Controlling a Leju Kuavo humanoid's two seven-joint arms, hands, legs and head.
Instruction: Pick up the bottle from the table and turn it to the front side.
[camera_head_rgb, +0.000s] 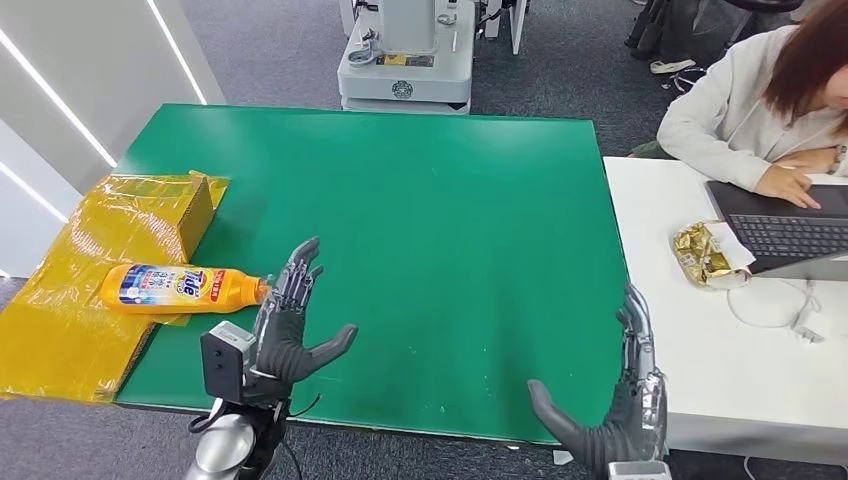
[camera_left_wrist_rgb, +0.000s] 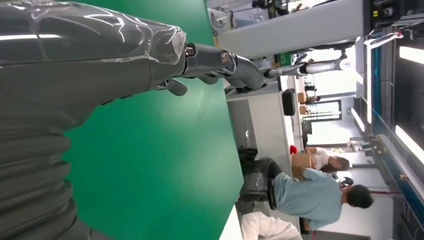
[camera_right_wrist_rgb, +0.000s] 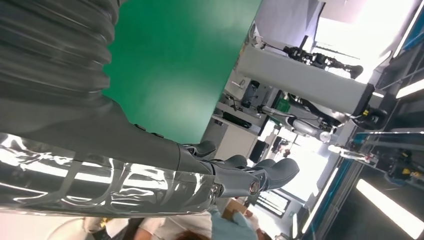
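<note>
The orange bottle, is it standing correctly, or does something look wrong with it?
The orange bottle lies on its side on the yellow sheet at the green table's edge, cap toward the open left hand.

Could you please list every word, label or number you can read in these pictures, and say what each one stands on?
"Tide": on the blue label of the orange bottle, which lies on its side on the yellow tape-wrapped cardboard beside the left hand.
Smaller print on the same label: too small to read.
Yellow label on the grey machine base beyond the green table: too blurred to read.
Gold snack wrapper by the laptop: nothing readable.
</note>
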